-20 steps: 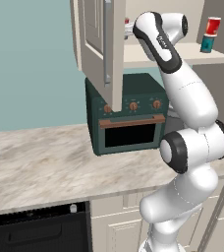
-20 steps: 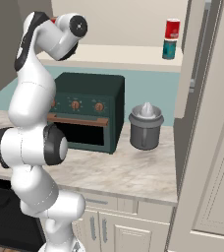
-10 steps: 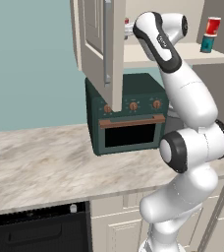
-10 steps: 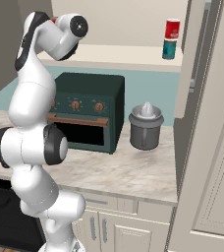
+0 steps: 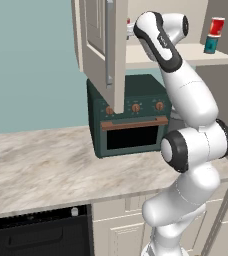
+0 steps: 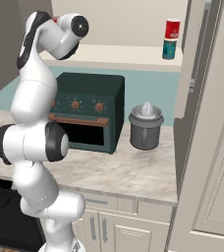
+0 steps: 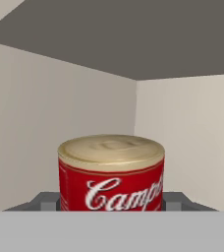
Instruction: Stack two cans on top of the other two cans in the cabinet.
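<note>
1. Reaching into the cabinet point(image 5: 98, 45), the hand point(image 7: 112, 199) sat at the shelf's left end with a red can point(image 7: 111, 172) between its fingertips point(image 7: 49, 201).
2. Grip state: couldn't tell, contact wasn't visible.
3. One stack looked done: another red can point(image 5: 216, 26) stood on the teal can point(image 5: 211, 44) at the shelf's right end.
4. Step in hand: probably setting the second red can on the other can.
5. Next: let go of it and back the hand away.
</note>
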Controlling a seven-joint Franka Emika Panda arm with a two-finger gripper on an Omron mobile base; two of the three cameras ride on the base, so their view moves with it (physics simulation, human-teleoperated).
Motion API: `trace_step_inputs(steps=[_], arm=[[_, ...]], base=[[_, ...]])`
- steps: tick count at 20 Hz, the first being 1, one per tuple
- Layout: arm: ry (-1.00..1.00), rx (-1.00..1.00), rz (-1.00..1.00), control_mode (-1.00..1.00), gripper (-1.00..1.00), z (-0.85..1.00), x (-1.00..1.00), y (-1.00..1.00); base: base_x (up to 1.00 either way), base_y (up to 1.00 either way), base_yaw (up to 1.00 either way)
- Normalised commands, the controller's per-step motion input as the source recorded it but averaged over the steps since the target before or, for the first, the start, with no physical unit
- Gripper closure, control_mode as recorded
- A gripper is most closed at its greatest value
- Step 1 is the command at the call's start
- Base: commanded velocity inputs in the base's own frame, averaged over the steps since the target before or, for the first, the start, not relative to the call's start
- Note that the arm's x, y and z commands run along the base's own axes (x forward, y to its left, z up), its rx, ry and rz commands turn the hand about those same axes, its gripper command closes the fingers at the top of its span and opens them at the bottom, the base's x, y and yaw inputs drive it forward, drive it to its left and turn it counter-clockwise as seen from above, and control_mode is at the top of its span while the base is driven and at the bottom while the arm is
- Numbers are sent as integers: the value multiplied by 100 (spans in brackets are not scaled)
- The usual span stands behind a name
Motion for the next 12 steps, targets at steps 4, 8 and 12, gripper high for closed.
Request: trace_step_inputs(steps=[4, 8, 12], arm=[[0, 0, 0, -100, 100, 0, 14, -4], [0, 0, 0, -100, 100, -3, 14, -2], [0, 0, 0, -100, 100, -8, 7, -4]], base=[[0, 0, 0], [0, 0, 0], [0, 0, 0]])
